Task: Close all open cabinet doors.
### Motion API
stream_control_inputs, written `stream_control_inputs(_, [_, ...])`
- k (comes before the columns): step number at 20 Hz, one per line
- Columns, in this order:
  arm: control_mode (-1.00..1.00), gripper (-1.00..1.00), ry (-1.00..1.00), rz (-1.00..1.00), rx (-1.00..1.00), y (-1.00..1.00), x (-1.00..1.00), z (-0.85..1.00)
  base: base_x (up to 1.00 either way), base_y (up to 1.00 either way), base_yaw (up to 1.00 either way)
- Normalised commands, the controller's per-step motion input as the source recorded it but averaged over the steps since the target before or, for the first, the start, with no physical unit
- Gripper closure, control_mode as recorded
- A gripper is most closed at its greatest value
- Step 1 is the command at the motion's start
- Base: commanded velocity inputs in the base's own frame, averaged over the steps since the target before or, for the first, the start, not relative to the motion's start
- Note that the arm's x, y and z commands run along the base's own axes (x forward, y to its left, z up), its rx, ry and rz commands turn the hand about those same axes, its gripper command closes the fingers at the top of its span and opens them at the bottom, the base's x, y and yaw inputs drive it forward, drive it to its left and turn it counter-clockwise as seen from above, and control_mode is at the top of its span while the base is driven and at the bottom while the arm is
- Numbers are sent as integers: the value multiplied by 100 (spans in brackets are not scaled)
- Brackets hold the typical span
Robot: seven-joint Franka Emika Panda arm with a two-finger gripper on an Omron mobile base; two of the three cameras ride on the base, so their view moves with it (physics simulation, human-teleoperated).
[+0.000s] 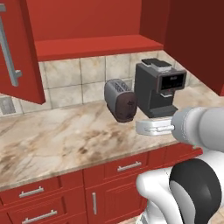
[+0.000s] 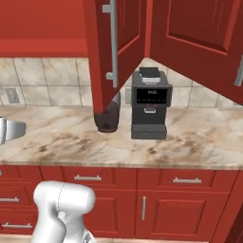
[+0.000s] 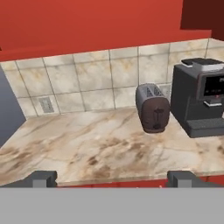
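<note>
Three tall red cabinet doors stand open over the counter. The left door (image 1: pixel 19 52) swings out at the upper left, and its grey bar handle (image 2: pixel 113 42) faces the left base view. At the upper right the right door (image 1: pixel 197 39) hangs out; it is also in the right base view (image 2: pixel 199 33). Between them the red cabinet shelf (image 1: pixel 96 46) is exposed. My gripper (image 1: pixel 146 127) hovers in front of the counter edge, below the doors and touching nothing. Its fingertips (image 3: pixel 41 178) are spread wide and open, with nothing between them.
A dark toaster (image 1: pixel 120 100) and a black coffee machine (image 1: pixel 158 87) stand on the marble counter (image 1: pixel 52 140) under the open cabinet. In the right base view the middle door half hides the toaster (image 2: pixel 108 118). A wall outlet (image 3: pixel 46 105) sits in the tiles. Red drawers (image 2: pixel 90 178) run below.
</note>
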Motion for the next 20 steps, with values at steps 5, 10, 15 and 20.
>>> stream_control_inputs(5, [100, -100, 0, 0, 0, 0, 0, 0, 49, 0, 24])
stream_control_inputs(10, [100, -100, 0, 0, 0, 0, 0, 0, 22, -12, 17])
stream_control_inputs(15, [100, -100, 0, 0, 0, 0, 0, 0, 0, -23, 12])
stream_control_inputs(20, [100, -100, 0, 0, 0, 0, 0, 0, 5, -24, 11])
